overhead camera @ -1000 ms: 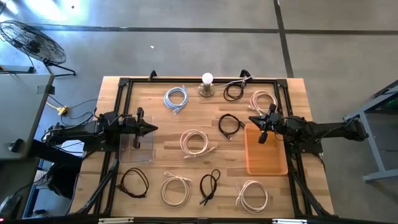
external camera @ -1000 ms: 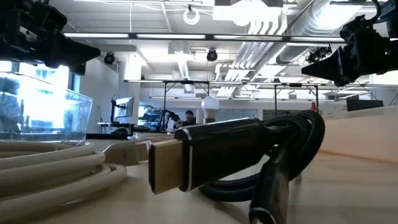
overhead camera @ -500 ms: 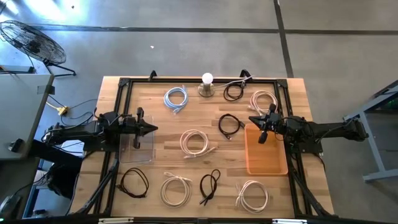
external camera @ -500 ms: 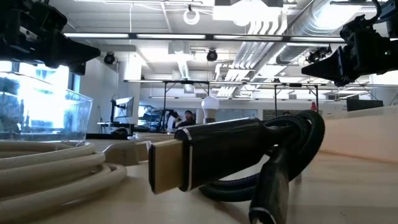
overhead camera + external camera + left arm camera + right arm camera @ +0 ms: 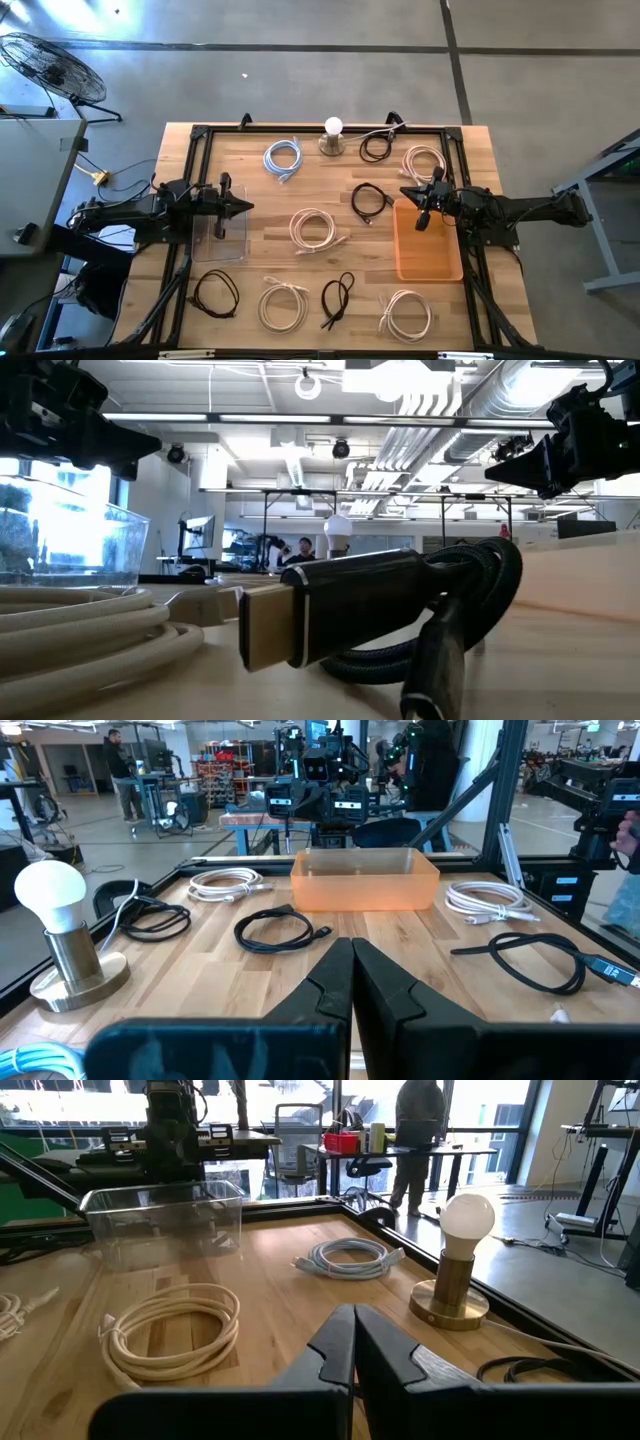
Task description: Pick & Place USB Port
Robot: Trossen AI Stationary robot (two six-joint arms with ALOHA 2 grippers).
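While nothing has shifted over the last second, my left pincer (image 5: pixel 351 982) and right pincer (image 5: pixel 354 1350) hover closed and empty, every cable (image 5: pixel 371 201) ahead untouched.

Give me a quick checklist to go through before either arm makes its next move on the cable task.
1. Left tool empty, fingers shut, above the clear plastic bin: ok.
2. Right tool empty, fingers shut, at the orange tray's far corner: ok.
3. Orange tray holds nothing: ok.
4. Coiled cables lie apart on the wooden table: ok.
5. Which cable is the USB one: cannot tell.
6. Light bulb on brass stand upright, away from both arms: ok.
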